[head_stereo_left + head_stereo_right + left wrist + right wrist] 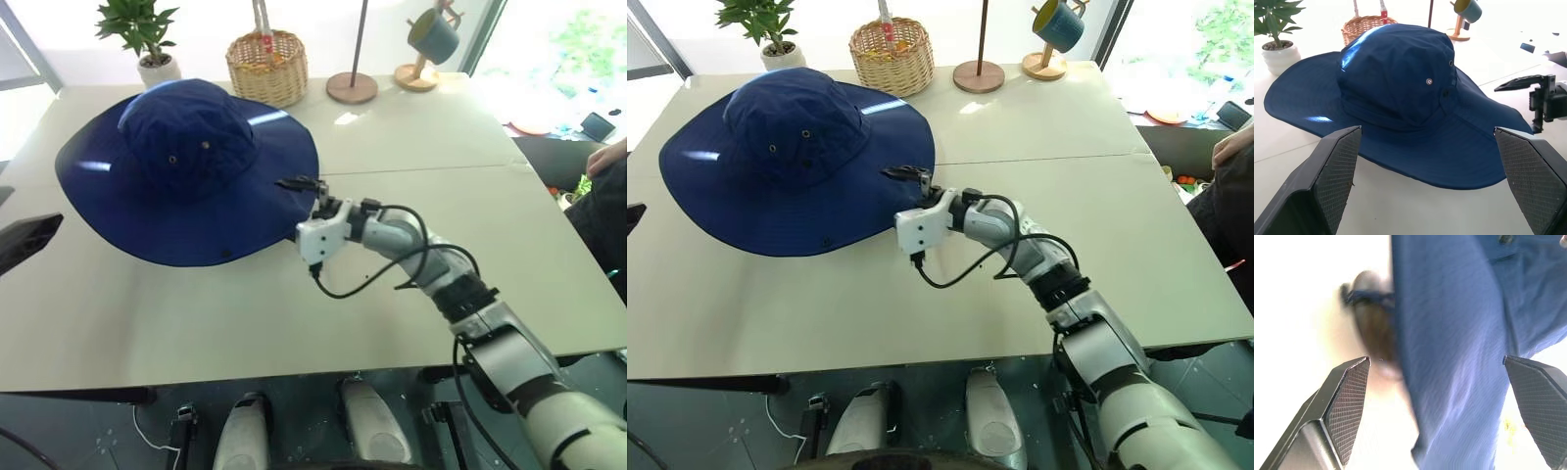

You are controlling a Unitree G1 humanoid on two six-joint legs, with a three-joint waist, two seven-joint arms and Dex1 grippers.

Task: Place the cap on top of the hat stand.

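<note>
The navy cap point(186, 166) sits with its crown up and its wide brim spread over the pale table point(421, 127). Under the brim, the right wrist view catches a brown rounded shape with the dark chin cord beside it. My right gripper point(299, 196) is at the brim's near right edge, open, its fingers standing wide on either side of the brim's edge point(1449, 347) without pinching it. My left gripper point(1427, 134) is open off the cap's left side, pointing at the crown; one finger point(24, 240) shows at the table's left edge.
Along the table's far edge stand a potted plant point(147, 44), a wicker basket point(266, 67), a thin pole on a round base point(353, 86) and a wooden mug tree with a mug point(431, 39). A person's arm point(607, 162) shows at the far right.
</note>
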